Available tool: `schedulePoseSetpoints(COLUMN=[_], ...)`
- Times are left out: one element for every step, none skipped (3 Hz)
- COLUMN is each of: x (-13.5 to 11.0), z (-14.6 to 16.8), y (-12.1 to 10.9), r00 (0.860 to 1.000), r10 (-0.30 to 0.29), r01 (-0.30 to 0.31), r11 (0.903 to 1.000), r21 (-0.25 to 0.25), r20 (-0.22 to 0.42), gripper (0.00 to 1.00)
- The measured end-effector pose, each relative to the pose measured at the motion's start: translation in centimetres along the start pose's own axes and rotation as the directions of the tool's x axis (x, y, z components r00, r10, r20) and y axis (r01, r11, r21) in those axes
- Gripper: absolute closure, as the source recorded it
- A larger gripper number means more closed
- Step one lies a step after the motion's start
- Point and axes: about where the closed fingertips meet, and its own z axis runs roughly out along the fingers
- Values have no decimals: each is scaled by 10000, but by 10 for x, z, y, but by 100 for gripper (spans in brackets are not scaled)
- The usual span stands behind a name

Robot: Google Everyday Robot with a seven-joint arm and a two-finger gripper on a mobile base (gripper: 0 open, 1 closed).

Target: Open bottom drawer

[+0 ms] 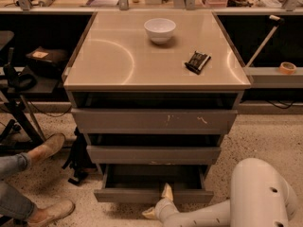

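Speckled terrazzo floor (270, 131) runs under a three-drawer cabinet whose glossy tan top (118, 60) catches warm light in curved glints. Dark open shelving (42, 37) flanks it on both sides, and a cluttered counter (94, 1) runs behind. My gripper (158, 203) sits low at the cabinet's foot, near the floor.

cabinet top (118, 56) bears a white bowl (159, 30) and perhaps a dark packet (197, 62); end effector (158, 202) at bottom drawer (137, 196).
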Motion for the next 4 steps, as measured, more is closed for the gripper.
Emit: schedulePoseSetpoints(x=[0, 5, 22, 38], z=[0, -5, -24, -47], y=[0, -8, -49, -95], r00=[10000, 10000, 9995, 9961], r10=[0, 49, 64, -100], r01=[0, -48, -37, 219], r11=[10000, 9997, 9965, 9903], r21=[1, 239, 834, 1370], r20=[0, -21, -321, -873], gripper=[0, 0, 0, 0])
